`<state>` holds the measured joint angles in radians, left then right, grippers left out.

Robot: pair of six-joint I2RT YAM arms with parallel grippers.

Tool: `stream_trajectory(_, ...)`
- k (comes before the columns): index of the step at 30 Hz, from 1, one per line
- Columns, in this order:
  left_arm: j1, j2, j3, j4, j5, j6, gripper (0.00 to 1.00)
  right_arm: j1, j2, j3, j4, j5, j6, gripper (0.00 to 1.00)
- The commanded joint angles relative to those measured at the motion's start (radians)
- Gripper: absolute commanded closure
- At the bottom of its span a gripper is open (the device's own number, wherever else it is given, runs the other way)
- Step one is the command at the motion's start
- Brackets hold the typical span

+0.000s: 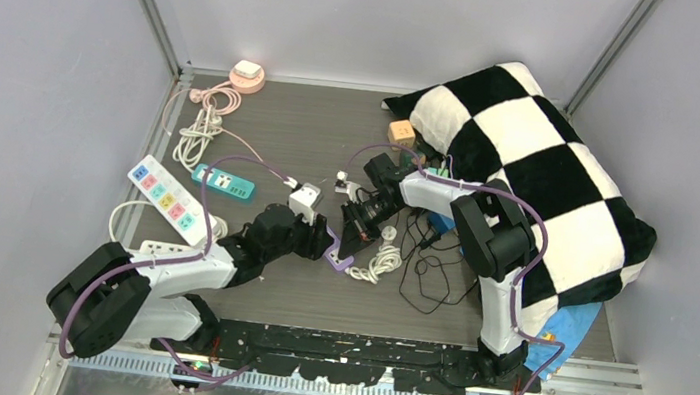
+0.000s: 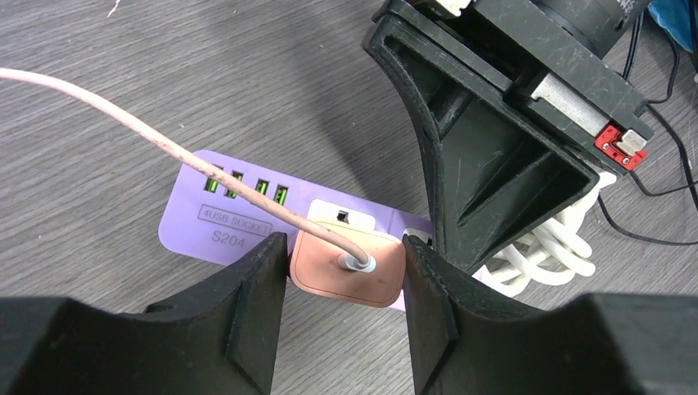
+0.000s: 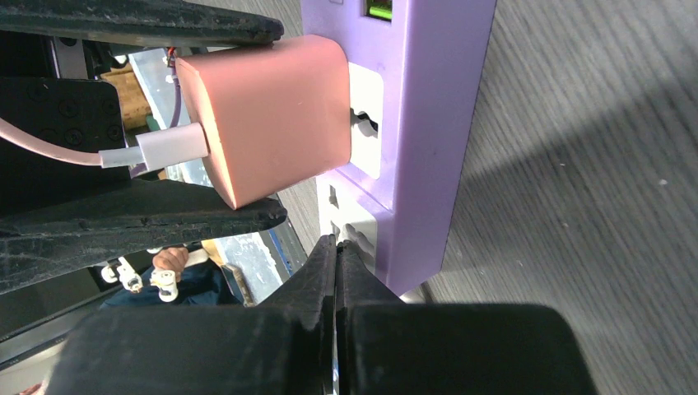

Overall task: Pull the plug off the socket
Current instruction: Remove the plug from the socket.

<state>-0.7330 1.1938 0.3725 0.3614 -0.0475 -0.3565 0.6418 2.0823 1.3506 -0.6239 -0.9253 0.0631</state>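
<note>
A pink plug with a pale pink cable sits in a purple socket strip marked "4USB SOCKET". My left gripper has one finger against each side of the plug. The right wrist view shows the plug standing off the strip between the left fingers; its pins are hidden. My right gripper is shut and empty, its tips pressed on the strip's end socket face. From above, both grippers meet at the strip: left, right.
A coiled white cable and black cables lie right of the strip. A checkered pillow fills the right side over a blue cloth. A white strip, a teal strip and a pink round socket lie left.
</note>
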Motion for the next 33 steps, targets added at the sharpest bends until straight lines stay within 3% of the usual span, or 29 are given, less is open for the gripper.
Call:
stream_trajectory(1, -0.002, -0.006, 0.042, 0.02, 0.041, 0.063, 1.0, -0.002, 0.034, 0.007, -0.011, 0.088, -0.026, 0.99)
stream_trajectory(9, -0.034, -0.007, 0.061, 0.008, -0.003, 0.144, 1.0, -0.001, 0.035, 0.009, -0.013, 0.09, -0.027, 0.99)
stream_trajectory(17, -0.034, -0.04, 0.06, -0.052, -0.179, 0.039, 1.0, -0.002, 0.035, 0.009, -0.014, 0.095, -0.026, 0.99)
stream_trajectory(25, -0.034, -0.111, 0.037, -0.057, -0.133, 0.006, 1.0, -0.002, 0.04, 0.009, -0.016, 0.097, -0.026, 0.99)
stream_trajectory(33, -0.034, -0.117, 0.033, -0.034, -0.063, 0.072, 1.0, -0.001, 0.039, 0.009, -0.017, 0.102, -0.026, 0.99)
